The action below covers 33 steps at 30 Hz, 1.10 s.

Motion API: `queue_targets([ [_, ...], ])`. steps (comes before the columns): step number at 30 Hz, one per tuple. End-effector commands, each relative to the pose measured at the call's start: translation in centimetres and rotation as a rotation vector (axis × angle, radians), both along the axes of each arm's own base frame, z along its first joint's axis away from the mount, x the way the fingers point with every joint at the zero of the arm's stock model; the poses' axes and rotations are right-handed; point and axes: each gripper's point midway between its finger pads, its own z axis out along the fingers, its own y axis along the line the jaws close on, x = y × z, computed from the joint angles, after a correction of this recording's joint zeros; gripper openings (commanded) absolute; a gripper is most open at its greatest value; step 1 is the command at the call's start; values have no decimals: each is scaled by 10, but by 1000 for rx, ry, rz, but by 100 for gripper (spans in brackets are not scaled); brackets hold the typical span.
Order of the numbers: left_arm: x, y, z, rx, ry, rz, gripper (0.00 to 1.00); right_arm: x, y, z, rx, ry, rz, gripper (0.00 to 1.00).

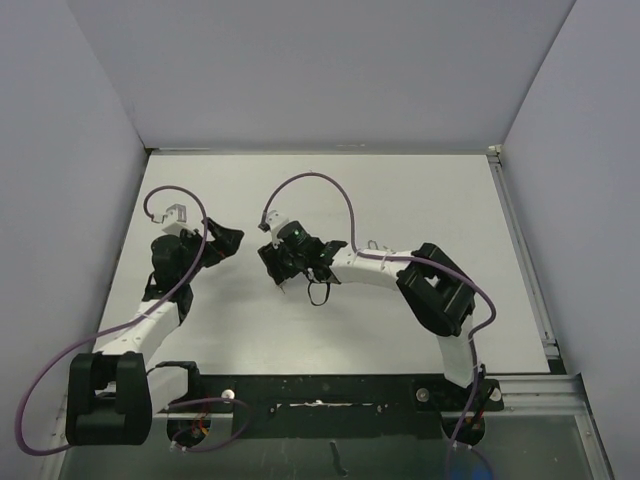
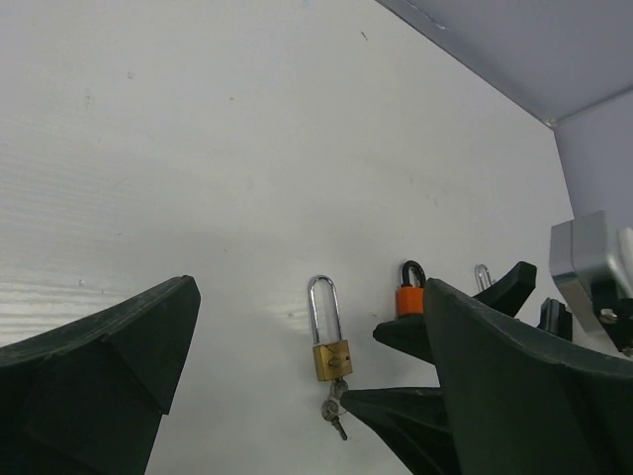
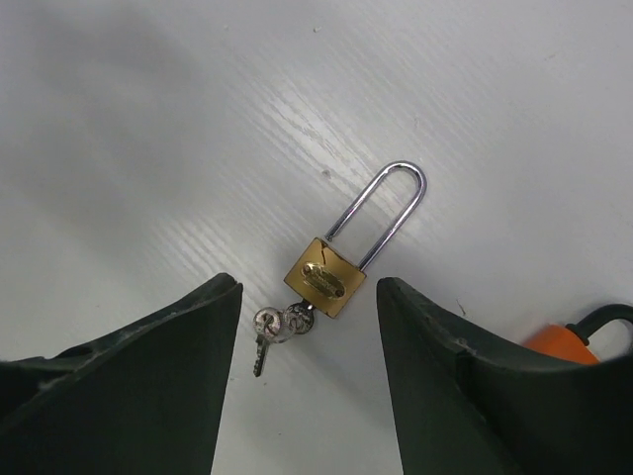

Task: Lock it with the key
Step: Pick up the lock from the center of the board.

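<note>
The brass padlock point(image 3: 326, 279) lay flat on the tabletop point(image 3: 138, 139), its key point(image 3: 300, 317) seated in the keyhole with a spare hanging beside it. The right tool point(image 3: 309, 285) hovered over that end, half-spread and holding nothing. Its fingers bracketed the key, apparently lined up to pinch and turn it. The left tool point(image 2: 309, 287) stood fully released nearby, likely waiting to steady the body.

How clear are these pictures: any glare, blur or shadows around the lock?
Right wrist view: the padlock is sharp, its polished steel loop catching bright glints; the table dims softly towards the upper left. Left wrist view: the padlock is small but clear, and the left gripper's fingers loom dark along the bottom. Top view: even, soft light, hardly any shadow.
</note>
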Motion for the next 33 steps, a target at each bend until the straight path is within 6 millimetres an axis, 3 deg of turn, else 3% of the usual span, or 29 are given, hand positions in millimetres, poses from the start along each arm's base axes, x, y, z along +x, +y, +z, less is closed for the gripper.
queue_targets([
  [1,13,-1,29,-14,-91,-13,98,12,7,6,14,-10,-54,58],
  [13,12,-1,24,-9,-78,-14,98,17,7,-19,-59,-4,-110,58],
  [33,13,-3,14,-26,-56,-22,98,-1,14,-48,-132,31,-84,51],
])
